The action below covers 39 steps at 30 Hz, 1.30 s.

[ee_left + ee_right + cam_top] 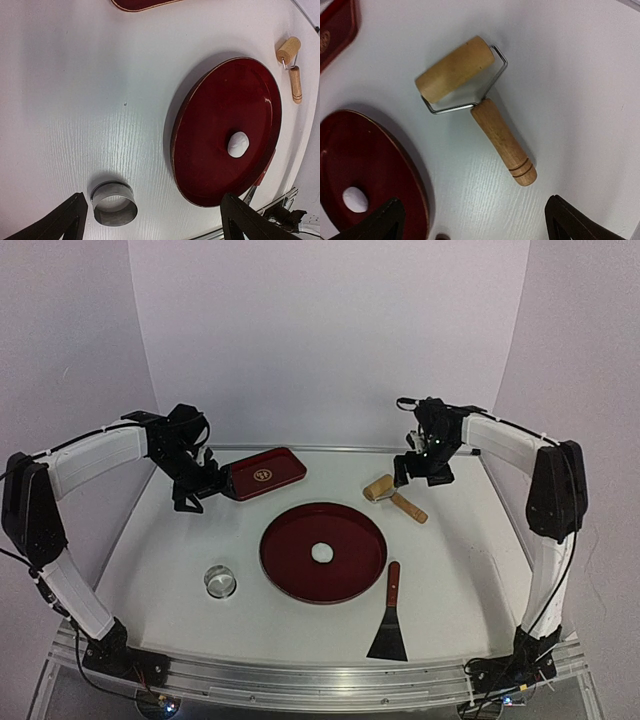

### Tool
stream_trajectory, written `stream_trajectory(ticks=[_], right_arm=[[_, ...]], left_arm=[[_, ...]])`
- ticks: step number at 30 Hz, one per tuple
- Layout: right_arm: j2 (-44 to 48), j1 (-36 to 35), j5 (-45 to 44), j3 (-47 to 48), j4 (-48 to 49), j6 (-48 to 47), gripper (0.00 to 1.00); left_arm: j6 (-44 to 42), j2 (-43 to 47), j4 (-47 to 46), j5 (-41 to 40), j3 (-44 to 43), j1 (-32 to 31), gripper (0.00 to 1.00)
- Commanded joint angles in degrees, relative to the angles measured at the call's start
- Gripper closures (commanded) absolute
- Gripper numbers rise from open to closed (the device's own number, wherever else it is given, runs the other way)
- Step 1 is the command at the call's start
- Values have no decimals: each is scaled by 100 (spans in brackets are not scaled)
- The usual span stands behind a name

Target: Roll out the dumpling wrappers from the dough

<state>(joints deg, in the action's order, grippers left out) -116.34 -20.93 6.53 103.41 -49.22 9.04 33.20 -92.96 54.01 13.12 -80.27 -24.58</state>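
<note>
Your left tool (195, 492) wide and empty, your right tool (424, 473) wide and empty near the wooden roller (456, 68), dough (321, 552) lump centred on the round red tray (285, 565)

A white table (160, 540) with a fine wood-grain surface fills the middle of the scene. Behind the table rises a smooth, pale lavender back wall (320, 340). Matching side panels stand to the table's left (70, 350) and right (590, 330), closing it in on three sides. An aluminium rail (320, 677) runs along the table's near edge. Soft, even light falls on the table from above, leaving only faint, blurred shadows on its top.
</note>
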Motion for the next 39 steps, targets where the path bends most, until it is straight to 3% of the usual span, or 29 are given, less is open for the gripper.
stream_trajectory(ticks=[1,8,16,23,33,39], right_arm=[[-347,18,-597,253,-444,-848,2],[-896,63,-445,152,-416,-1131,6],[-1574,166,-608,713,-413,-950,9],[-1675,430,-430,667,-407,-948,15],[-1369,442,-6,-194,-76,-948,34],[-1209,420,107,-253,-44,-948,65]], left_arm=[[172,-164,240,-214,-439,-233,6],[365,-366,300,-307,-589,-456,7],[492,-492,303,-265,-599,-530,7],[529,-629,278,-236,-655,-544,7],[452,-798,248,-199,-784,-570,8],[352,-832,230,-196,-852,-587,9]])
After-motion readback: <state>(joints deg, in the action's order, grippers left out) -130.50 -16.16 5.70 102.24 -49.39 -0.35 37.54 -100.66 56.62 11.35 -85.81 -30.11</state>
